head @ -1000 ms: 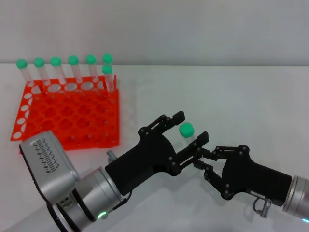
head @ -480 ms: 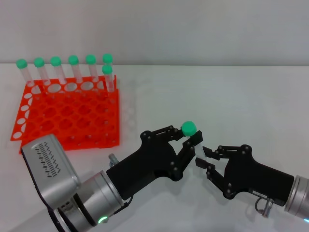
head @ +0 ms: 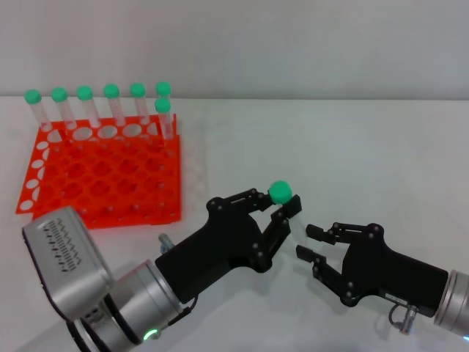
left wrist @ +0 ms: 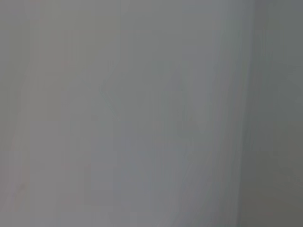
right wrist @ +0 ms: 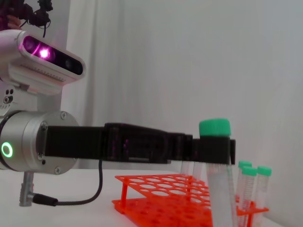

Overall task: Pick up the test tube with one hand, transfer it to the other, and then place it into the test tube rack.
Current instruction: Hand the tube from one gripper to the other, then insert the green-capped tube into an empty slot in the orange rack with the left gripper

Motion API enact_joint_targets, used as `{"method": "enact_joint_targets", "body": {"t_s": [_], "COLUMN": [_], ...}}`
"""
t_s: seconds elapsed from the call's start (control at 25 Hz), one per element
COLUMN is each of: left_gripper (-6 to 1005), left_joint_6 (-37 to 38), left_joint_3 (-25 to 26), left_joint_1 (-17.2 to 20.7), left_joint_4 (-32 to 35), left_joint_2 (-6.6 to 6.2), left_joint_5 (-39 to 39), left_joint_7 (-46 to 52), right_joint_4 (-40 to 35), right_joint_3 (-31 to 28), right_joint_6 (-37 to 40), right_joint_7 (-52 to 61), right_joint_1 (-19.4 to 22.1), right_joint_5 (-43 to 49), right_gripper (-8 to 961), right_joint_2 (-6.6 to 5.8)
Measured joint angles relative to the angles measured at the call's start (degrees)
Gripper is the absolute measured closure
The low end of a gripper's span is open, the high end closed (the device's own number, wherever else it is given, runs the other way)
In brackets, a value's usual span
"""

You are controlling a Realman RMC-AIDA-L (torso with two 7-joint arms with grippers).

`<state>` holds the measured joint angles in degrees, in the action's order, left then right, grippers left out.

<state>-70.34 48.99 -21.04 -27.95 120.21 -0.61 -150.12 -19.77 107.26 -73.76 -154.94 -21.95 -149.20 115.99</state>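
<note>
head view: in the lower middle of the frame the left gripper (head: 277, 213) is clamped on the test tube (head: 281, 193), and what i can see best of the tube there is its green cap poking up above the black fingers; the clear body shows faintly below them. just to the right of it, near but apart, the right gripper (head: 311, 243) has its prongs spread with nothing between them, and its arm runs off the lower right edge of the frame. the test tube rack (head: 102, 178) sits on the white table (head: 352, 154) in the upper left, well apart from both grippers, with seven other capped tubes (head: 111, 99) standing along its far side. in the right wrist view the held tube stands upright at lower right, cap above the left gripper's fingers (right wrist: 215, 147), its tip cut off by the frame's bottom edge; the rack shows low behind it. the left wrist view is a featureless grey blur, so nothing can be made out there.
</note>
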Motion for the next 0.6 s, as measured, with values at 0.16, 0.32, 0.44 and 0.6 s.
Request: {"method": "enact_joint_targets", "body": {"t_s": [0.16, 0.32, 0.44, 0.6], "left_gripper": [793, 793, 794, 794], "left_joint_6": [-1.72, -4.97, -8.23, -9.58], "left_joint_3": [0.25, 1.79, 6.76, 15.01], "left_joint_1": [1.15, 3.07, 5.29, 6.44], "left_joint_4": [0.33, 3.07, 5.73, 8.51], "left_joint_2": [-0.23, -0.66, -0.76, -0.8], "left_joint_5": [-2.81, -8.39, -10.97, -12.29], "left_joint_7": [-0.69, -5.45, -7.22, -7.39], "right_joint_4": [0.31, 0.45, 1.01, 1.98], "right_joint_3": [-0.43, -3.27, -7.47, -14.91], "right_joint_6": [0.56, 2.73, 3.78, 3.45], "right_joint_7": [0.06, 0.07, -0.1, -0.13], "right_joint_1": [0.32, 1.77, 3.19, 4.37], "right_joint_5": [-0.19, -0.34, -0.4, -0.4], "right_gripper": [617, 610, 523, 350], "right_joint_2": [0.13, 0.03, 0.01, -0.03]}}
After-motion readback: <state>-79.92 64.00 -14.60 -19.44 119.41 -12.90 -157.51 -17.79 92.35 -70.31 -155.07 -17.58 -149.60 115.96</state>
